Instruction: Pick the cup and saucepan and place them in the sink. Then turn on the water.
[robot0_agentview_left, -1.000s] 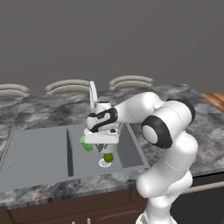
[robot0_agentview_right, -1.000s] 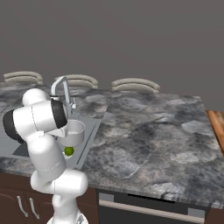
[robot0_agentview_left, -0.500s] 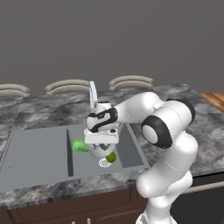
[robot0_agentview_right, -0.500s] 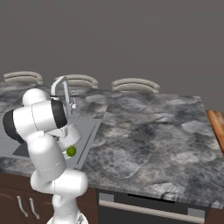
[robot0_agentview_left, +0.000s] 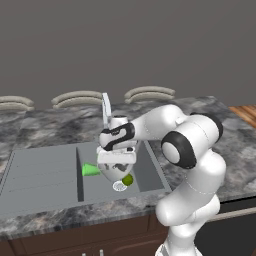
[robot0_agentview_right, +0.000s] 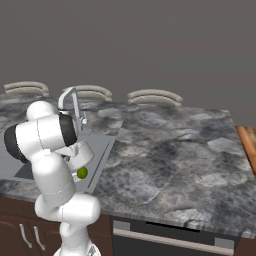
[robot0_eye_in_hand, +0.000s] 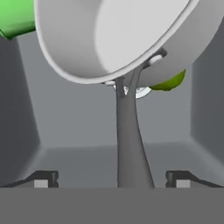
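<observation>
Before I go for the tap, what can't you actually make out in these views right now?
- Whether the saucepan rests on the sink floor: hand view, the pan hides the contact.
- One end of the cup: left base view, the pan covers it.
- The faucet handle: right base view, too small.
- Part of the drain: hand view, behind the pan.

The cup (robot0_agentview_left: 90, 170) is bright green, the saucepan (robot0_eye_in_hand: 118, 39) silver-grey with a pale interior. The sink (robot0_agentview_left: 40, 172) is plain grey, the counter (robot0_agentview_right: 175, 150) mottled grey marble.
</observation>
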